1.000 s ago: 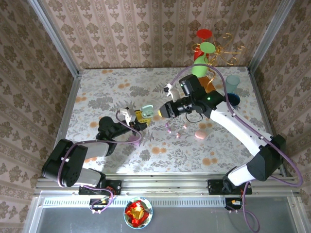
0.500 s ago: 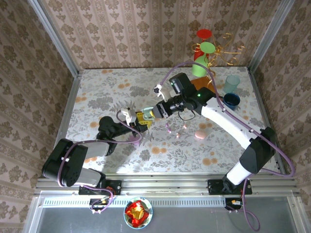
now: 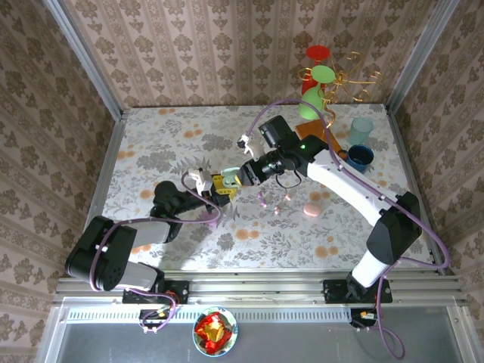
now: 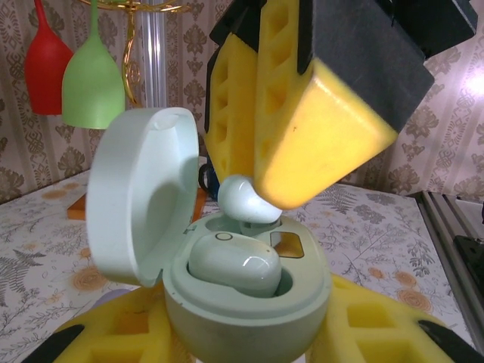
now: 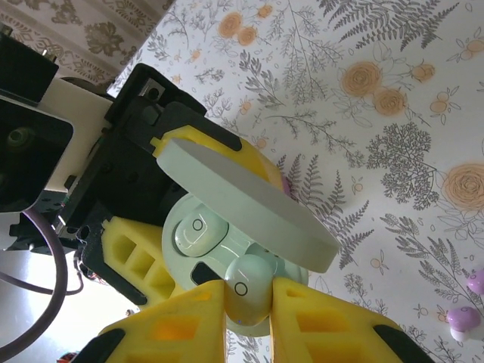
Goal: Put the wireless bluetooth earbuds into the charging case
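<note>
My left gripper point(image 3: 218, 186) point(image 4: 249, 342) is shut on the base of the mint charging case point(image 4: 249, 302) point(image 3: 229, 175), gripping it between yellow foam pads point(image 4: 370, 325). The case's lid point(image 4: 144, 204) point(image 5: 242, 200) stands open. One mint earbud point(image 4: 234, 265) point(image 5: 198, 231) sits in the near socket. My right gripper point(image 3: 242, 175) point(image 5: 248, 302) is shut on a second mint earbud point(image 5: 249, 287) point(image 4: 246, 200). That earbud's tip is at the mouth of the far socket. Several loose lilac and pink earbuds point(image 3: 262, 198) point(image 5: 461, 318) lie on the table right of the case.
A shut pink case point(image 3: 310, 209) lies on the floral table point(image 3: 166, 144) right of the loose buds. At the back right are a stand with red and green goblets point(image 3: 321, 74), a pale teal cup point(image 3: 361, 130) and a dark blue cup point(image 3: 361, 156).
My right gripper has moved its earbud a little left and down, to the mouth of the case's far socket. The left gripper and the case stay where they were.
</note>
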Controlling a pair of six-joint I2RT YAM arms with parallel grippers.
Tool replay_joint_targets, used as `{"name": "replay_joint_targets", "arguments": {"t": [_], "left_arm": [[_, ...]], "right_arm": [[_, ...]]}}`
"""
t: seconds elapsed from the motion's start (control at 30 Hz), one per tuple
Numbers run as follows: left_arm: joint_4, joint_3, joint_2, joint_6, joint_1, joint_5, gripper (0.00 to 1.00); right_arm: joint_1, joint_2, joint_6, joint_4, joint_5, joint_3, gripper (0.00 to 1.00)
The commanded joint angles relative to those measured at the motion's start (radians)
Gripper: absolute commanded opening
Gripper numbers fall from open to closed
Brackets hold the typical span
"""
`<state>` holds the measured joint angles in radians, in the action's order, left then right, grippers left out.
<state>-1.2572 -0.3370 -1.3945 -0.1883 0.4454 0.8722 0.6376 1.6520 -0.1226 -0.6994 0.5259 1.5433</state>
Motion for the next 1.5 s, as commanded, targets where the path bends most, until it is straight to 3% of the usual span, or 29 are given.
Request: {"name": "replay_joint_targets", "arguments": {"t": [0.0, 0.07, 0.3, 0.47, 0.67, 1.0, 1.47], "left_arm": [[-0.033, -0.022, 0.011, -0.017, 0.005, 0.018, 0.29], [-0.033, -0.023, 0.011, -0.016, 0.004, 0.017, 0.29], [-0.031, -0.017, 0.014, -0.010, 0.004, -0.001, 0.28], [-0.033, -0.016, 0.016, 0.002, 0.005, -0.013, 0.28], [-0.031, -0.005, 0.029, 0.016, 0.004, -0.010, 0.28], [-0.031, -0.020, 0.029, 0.007, 0.026, -0.002, 0.28], [-0.033, -0.029, 0.014, 0.010, 0.044, -0.051, 0.28]], "right_arm": [[0.004, 0.018, 0.023, -0.037, -0.029, 0.030, 0.21], [0.004, 0.020, 0.021, -0.038, -0.027, 0.034, 0.24], [-0.020, -0.038, -0.023, -0.006, -0.010, 0.020, 0.50], [-0.041, -0.105, -0.070, 0.091, 0.050, -0.031, 0.62], [-0.056, -0.063, -0.145, 0.126, 0.100, 0.031, 0.64], [-0.052, 0.060, -0.104, 0.033, 0.218, 0.157, 0.65], [-0.056, -0.073, -0.131, 0.073, 0.229, -0.005, 0.58]]}}
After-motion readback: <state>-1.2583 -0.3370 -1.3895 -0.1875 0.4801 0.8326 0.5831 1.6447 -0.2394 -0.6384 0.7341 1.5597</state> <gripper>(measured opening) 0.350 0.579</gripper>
